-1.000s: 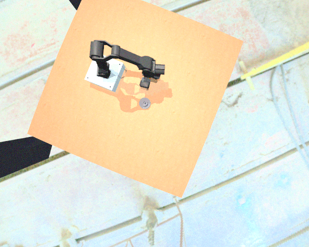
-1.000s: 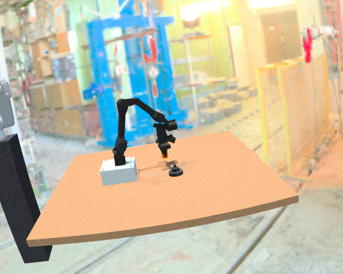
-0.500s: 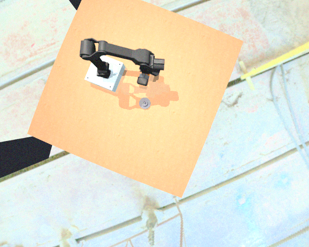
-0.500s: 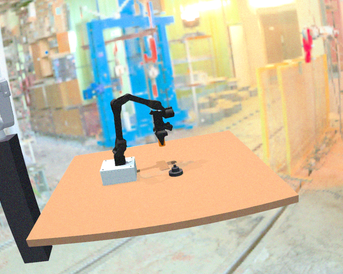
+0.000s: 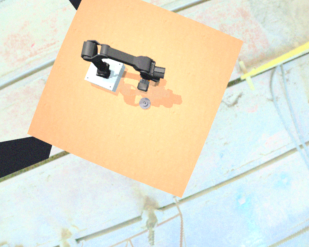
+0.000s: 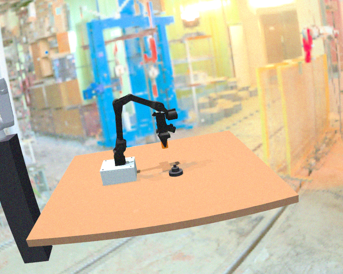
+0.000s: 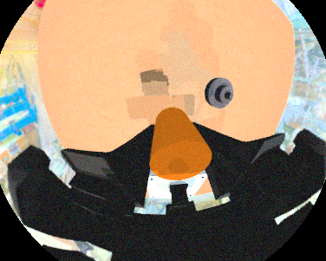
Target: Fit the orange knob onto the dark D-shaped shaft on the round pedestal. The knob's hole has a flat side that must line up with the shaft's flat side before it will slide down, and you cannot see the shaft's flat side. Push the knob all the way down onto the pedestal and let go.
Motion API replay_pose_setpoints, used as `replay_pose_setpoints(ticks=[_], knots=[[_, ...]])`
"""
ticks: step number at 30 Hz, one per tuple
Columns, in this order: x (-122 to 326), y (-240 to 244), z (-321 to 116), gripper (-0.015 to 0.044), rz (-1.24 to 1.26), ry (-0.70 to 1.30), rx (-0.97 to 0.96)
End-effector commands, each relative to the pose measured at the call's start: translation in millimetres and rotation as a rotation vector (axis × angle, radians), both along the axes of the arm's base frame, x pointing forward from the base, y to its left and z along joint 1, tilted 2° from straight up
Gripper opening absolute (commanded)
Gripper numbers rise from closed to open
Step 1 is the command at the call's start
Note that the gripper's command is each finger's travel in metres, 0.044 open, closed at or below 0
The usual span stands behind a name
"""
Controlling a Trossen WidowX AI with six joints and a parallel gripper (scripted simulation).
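The orange knob is held between the fingers of my gripper, which is shut on it. Knob and gripper are in the air above the table, clear of the pedestal. In the top view the knob is almost wholly hidden under the arm. The dark round pedestal stands on the table, with its stepped shaft upright and bare. In the wrist view it lies to the right of the knob. The flat sides of shaft and hole cannot be made out.
The arm's white base block stands on the orange-tan table, left of the pedestal in the top and exterior views. The arm's shadow falls around the pedestal. A dark column with a grey arm stands beyond the table's left edge.
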State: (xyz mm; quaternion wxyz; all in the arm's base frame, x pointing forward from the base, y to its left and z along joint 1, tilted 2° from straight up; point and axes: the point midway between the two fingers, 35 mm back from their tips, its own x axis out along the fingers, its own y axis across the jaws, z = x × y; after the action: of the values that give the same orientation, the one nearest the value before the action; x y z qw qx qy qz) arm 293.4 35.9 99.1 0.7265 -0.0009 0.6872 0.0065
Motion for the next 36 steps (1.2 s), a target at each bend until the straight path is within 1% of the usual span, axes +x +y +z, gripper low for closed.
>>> replay_pose_setpoints(ticks=[1, 19, 36], knots=[[6.0, -9.4, -1.7, 0.0000, 0.007, -0.006, 0.003], [21.4, -60.7, -16.4, 0.0000, 0.018, -0.006, -0.002], [26.9, -113.0, -31.3, 0.0000, 0.027, -0.006, -0.007]])
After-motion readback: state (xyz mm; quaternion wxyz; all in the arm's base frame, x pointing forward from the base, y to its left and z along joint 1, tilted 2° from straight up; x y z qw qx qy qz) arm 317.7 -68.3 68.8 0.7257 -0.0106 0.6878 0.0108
